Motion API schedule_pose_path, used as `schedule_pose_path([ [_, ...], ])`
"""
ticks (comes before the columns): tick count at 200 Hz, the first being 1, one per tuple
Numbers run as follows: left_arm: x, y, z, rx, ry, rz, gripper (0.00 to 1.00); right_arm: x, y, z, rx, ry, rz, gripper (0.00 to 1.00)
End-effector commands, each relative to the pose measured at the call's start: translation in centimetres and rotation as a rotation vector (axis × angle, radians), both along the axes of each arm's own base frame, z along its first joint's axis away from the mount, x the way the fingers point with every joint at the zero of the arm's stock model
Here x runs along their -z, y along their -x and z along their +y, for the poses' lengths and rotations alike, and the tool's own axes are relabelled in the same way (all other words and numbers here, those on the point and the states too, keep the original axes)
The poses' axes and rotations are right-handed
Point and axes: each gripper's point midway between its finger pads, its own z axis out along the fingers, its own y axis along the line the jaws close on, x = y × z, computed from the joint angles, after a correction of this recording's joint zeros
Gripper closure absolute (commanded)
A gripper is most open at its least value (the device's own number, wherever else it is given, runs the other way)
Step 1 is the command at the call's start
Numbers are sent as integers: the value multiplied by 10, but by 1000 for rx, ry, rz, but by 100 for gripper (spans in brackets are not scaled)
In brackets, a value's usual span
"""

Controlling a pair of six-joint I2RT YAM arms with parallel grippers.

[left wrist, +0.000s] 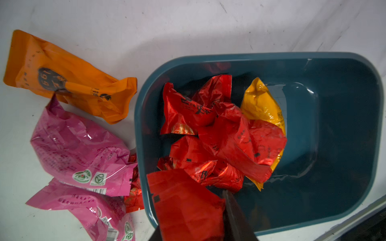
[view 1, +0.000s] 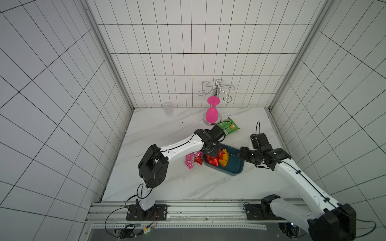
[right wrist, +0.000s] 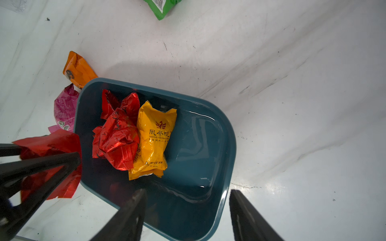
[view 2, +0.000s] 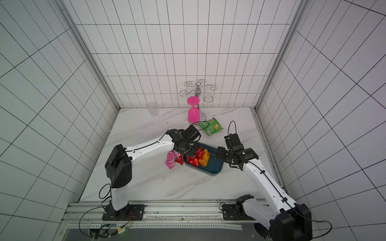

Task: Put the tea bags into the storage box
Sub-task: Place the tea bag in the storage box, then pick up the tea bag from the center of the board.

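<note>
Right of the desk's (view 1: pixel 167 183) centre lies the storage box (view 1: pixel 236 164), tea bags (left wrist: pixel 219 135) heaped inside. Over its leftward rim hangs the left end effector (left wrist: pixel 188 217), clamped on a red tea bag (left wrist: pixel 183 204); the right end effector (right wrist: pixel 188 193) gapes opposite.

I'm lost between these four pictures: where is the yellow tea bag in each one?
In a top view: yellow tea bag in the box, between the red bags and the bare floor.
In a top view: same spot.
Left wrist: in the box, partly under the red bags.
Right wrist: beside the red bags, logo showing.
Shared landmark: the box.
</note>
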Motion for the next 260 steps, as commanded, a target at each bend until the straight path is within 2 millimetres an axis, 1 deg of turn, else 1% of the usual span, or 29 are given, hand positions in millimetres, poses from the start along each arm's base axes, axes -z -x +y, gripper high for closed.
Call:
schedule_pose_path([
  [1,-6,-4,-15,34,41,2,67,3,5,-10,40,20,7,33],
  [10,-4,-4,-17,42,41,7,64,2,4,-11,45,17,3,33],
  [26,-3,-4,-18,41,28,8,50,1,4,-11,48,14,-1,33],
  [37,-7,-6,-16,35,21,-4,41,-1,3,-11,46,15,-5,33],
  [54,-23,-13,-9,6,21,-58,33,-1,1,-10,41,22,-5,33],
  [68,-37,-21,0,-26,23,-101,30,0,-1,-9,35,24,3,33],
  [77,-45,-26,8,-53,26,-119,30,-1,-3,-7,31,21,5,33],
  [94,-54,-37,31,-123,27,-137,29,-1,-7,-3,22,14,10,33],
  [106,-57,-47,53,-186,24,-142,29,-1,-9,1,13,6,14,33],
  [120,-58,-53,79,-248,11,-147,29,-2,-12,4,3,-1,15,33],
  [138,-54,-56,110,-303,-21,-153,28,-3,-16,9,-7,-12,14,33],
  [149,-50,-53,125,-317,-51,-157,28,-2,-18,11,-11,-18,17,33],
  [162,-45,-47,137,-313,-88,-164,26,-2,-20,14,-16,-25,20,33],
  [178,-33,-36,147,-308,-125,-141,25,0,-22,17,-23,-31,29,33],
  [194,-20,-25,152,-302,-138,-104,23,3,-23,18,-27,-32,39,33],
  [220,1,-16,154,-303,-143,-63,23,5,-21,19,-27,-39,47,33],
  [236,9,-15,150,-298,-134,-45,23,4,-20,20,-27,-43,47,33],
  [260,18,-17,133,-269,-105,-40,23,4,-18,19,-23,-46,48,33],
])
